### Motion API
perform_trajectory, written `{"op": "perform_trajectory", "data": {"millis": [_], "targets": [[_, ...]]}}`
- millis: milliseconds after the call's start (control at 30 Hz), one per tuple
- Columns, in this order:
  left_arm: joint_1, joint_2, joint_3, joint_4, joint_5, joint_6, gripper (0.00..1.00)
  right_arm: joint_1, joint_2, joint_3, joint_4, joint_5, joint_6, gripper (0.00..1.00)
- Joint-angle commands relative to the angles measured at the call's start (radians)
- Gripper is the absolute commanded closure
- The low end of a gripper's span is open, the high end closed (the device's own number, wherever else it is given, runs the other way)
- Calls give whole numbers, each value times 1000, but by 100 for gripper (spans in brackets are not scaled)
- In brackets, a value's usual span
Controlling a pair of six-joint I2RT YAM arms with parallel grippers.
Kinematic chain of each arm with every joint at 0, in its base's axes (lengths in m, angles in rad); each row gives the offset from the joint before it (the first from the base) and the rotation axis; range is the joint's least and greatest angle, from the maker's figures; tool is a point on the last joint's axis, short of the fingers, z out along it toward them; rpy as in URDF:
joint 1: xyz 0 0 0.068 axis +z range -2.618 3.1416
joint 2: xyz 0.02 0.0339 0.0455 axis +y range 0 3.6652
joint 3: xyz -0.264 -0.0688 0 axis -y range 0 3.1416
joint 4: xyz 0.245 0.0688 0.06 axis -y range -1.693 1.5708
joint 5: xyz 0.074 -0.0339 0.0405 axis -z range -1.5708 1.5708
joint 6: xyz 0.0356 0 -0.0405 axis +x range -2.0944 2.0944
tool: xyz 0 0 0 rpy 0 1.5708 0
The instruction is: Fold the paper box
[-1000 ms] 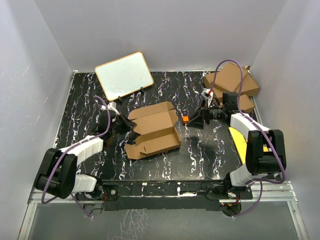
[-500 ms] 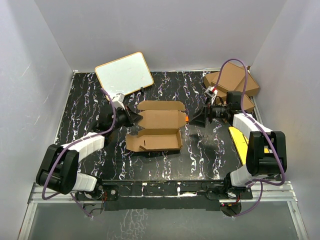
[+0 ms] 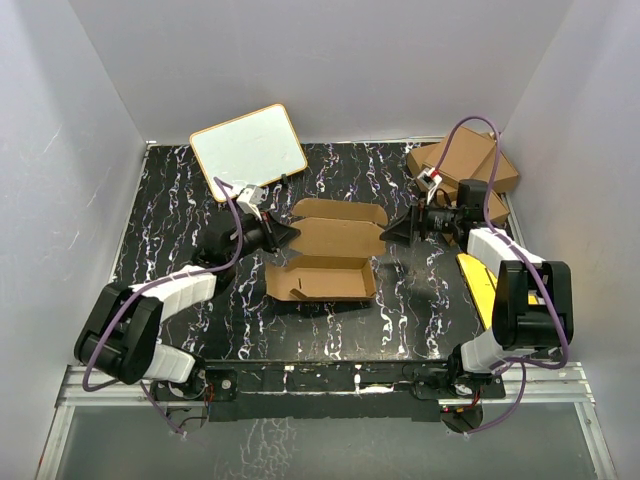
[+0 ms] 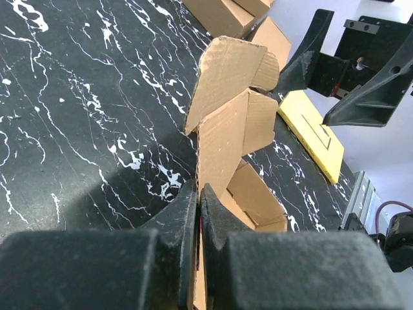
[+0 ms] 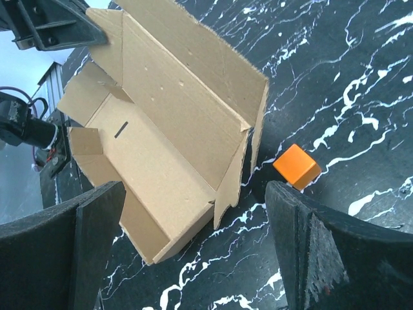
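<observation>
Progress: paper box [image 3: 335, 240] half folded, lid unclosed; left fingers [image 4: 177, 223] clamped on its lid edge, right fingers [image 5: 310, 245] apart beside it

- No legible txt, brand, no. or sign in any view.
- paper box [image 5: 174, 123]: plain brown card, one short dark slit, no print.
- yellow sheet [image 4: 316, 132]: black lines only, no letters made out.
- white board [image 3: 248, 150]: face blank.
- red/white tag [image 3: 432, 180] on the right arm's cable: too small to read.
</observation>
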Motion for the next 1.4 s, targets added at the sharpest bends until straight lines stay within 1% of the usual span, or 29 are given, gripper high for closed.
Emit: {"op": "perform_trajectory", "data": {"millis": [0, 333, 500, 733, 867, 933, 1067, 1133, 1200, 1367], "targets": [[-12, 24, 1, 90, 42, 12, 100, -2, 36, -27, 93, 17, 36, 1], [-24, 44, -7, 156, 103, 16, 100, 47, 100, -40, 177, -33, 79, 3], [-26, 56, -10, 193, 132, 15, 100, 47, 115, -39, 201, -54, 105, 8], [-27, 75, -10, 229, 165, 2, 100, 47, 136, -41, 244, -95, 127, 26], [-28, 75, -10, 228, 171, 2, 100, 46, 137, -41, 252, -133, 111, 42], [-28, 75, -10, 227, 173, 2, 100, 44, 132, -41, 253, -146, 105, 47], [-28, 72, -9, 225, 174, 4, 100, 39, 119, -41, 257, -174, 98, 61], [-28, 69, -9, 224, 173, 5, 100, 38, 117, -41, 259, -183, 97, 71], [-28, 68, -8, 220, 173, 7, 100, 36, 115, -40, 257, -186, 98, 79], [-28, 65, 3, 192, 161, 16, 100, 27, 105, -38, 257, -215, 88, 89]]}}
